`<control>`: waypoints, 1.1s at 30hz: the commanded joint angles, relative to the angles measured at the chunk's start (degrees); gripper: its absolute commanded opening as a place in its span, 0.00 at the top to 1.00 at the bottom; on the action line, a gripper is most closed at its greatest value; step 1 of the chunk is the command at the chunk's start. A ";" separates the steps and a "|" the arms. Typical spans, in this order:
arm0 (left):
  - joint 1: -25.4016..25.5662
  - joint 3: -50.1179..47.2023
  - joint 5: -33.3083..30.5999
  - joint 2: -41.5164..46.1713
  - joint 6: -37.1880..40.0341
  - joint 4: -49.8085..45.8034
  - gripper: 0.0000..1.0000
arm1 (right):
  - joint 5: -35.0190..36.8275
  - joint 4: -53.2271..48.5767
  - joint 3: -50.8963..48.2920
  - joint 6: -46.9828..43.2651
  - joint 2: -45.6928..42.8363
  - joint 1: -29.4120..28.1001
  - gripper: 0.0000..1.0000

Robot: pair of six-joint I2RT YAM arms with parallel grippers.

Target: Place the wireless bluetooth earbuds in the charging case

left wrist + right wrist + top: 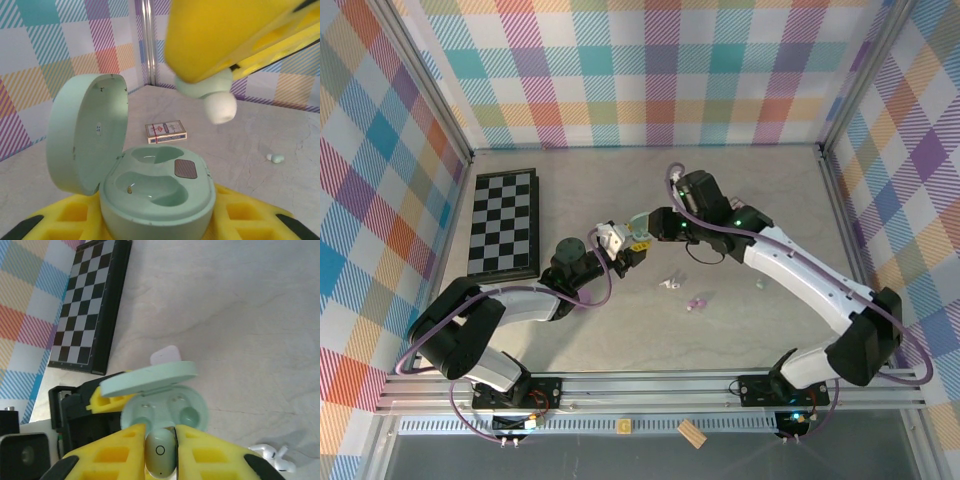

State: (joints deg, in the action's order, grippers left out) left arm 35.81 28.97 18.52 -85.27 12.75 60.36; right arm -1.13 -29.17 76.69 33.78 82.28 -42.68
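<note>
Clamps the jaws of the right gripper [160,436] on one mint earbud [160,457], just above one open case [165,407] pinched between the left gripper [160,225] jaws. Counts three loose clusters on the table [650,190], too small to split: whitish earbuds [670,283], lilac earbuds [697,302], pale earbud [760,285]. Shows, from the left wrist, two empty wells and one card pack [166,131]; from above, one chessboard [505,225] along the left wall, with open room elsewhere.

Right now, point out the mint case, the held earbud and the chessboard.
mint case [150,219], left wrist view, front wall of its base.
earbud [160,454], right wrist view, its outer shell.
chessboard [505,225], top view, middle.
</note>
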 commanded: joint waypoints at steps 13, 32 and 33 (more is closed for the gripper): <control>-0.13 -0.07 0.99 1.75 1.56 2.04 0.63 | -1.94 1.12 4.00 -1.79 5.29 -2.12 0.79; -0.13 -0.13 1.30 2.43 1.13 2.13 0.63 | -2.83 1.62 2.18 -1.86 5.27 -2.24 0.71; -0.13 -0.14 1.34 2.43 1.04 2.13 0.63 | -2.81 1.53 2.15 -1.88 5.09 -2.24 0.70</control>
State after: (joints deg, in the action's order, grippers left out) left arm 35.81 28.97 18.57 -84.64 13.34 60.01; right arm -2.96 -28.27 79.09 32.53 87.61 -44.47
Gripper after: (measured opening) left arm 0.376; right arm 0.297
